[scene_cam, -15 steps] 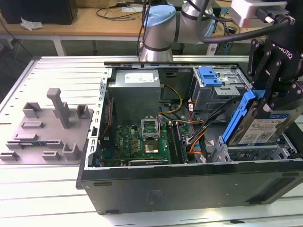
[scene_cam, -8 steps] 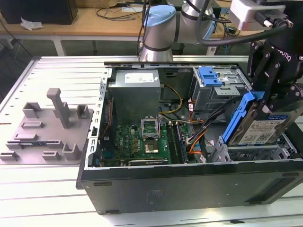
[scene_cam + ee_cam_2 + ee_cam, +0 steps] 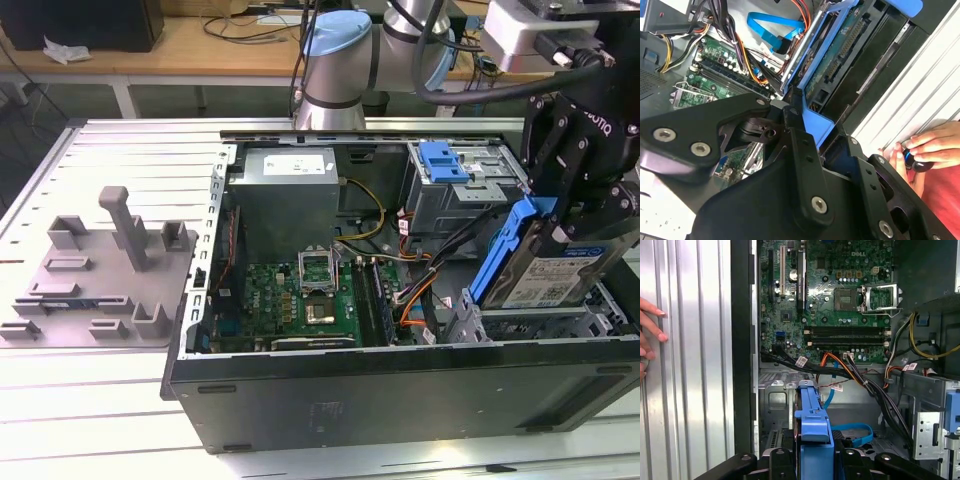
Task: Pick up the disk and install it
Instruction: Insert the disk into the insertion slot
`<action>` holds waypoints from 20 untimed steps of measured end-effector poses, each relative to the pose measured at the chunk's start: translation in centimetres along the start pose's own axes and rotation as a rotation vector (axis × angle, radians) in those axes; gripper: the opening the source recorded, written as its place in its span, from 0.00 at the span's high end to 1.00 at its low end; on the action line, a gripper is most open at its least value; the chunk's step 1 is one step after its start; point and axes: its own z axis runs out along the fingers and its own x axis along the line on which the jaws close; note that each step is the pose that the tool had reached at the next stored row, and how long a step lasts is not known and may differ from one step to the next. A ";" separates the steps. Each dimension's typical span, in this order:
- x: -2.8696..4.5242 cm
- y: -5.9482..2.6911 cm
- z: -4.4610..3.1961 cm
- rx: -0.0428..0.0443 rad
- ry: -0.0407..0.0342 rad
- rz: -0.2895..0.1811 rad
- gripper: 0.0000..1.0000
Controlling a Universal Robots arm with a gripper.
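Jaws clamped on the disk (image 3: 560, 272) by its blue frame (image 3: 500, 255).
You see it tilted over the open computer case (image 3: 400, 400), beside the grey drive cage (image 3: 432, 205).

A green motherboard (image 3: 300, 300) lies inside the open case (image 3: 400, 398), a grey fixture (image 3: 100, 275) beside it.

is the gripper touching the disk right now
Touching. In the exterior view the gripper is closed on the blue frame edge of the disk, holding it tilted over the open computer case.

One disk (image 3: 556, 274), one pincer (image 3: 553, 210), perhaps one hand (image 3: 931, 144).
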 end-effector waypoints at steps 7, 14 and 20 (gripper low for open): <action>0.00 0.02 0.70 0.0037 -0.0001 -0.002 0.63; 0.01 0.05 1.30 0.0078 -0.0003 -0.004 0.49; 0.01 0.06 1.45 0.0078 -0.0003 -0.004 0.49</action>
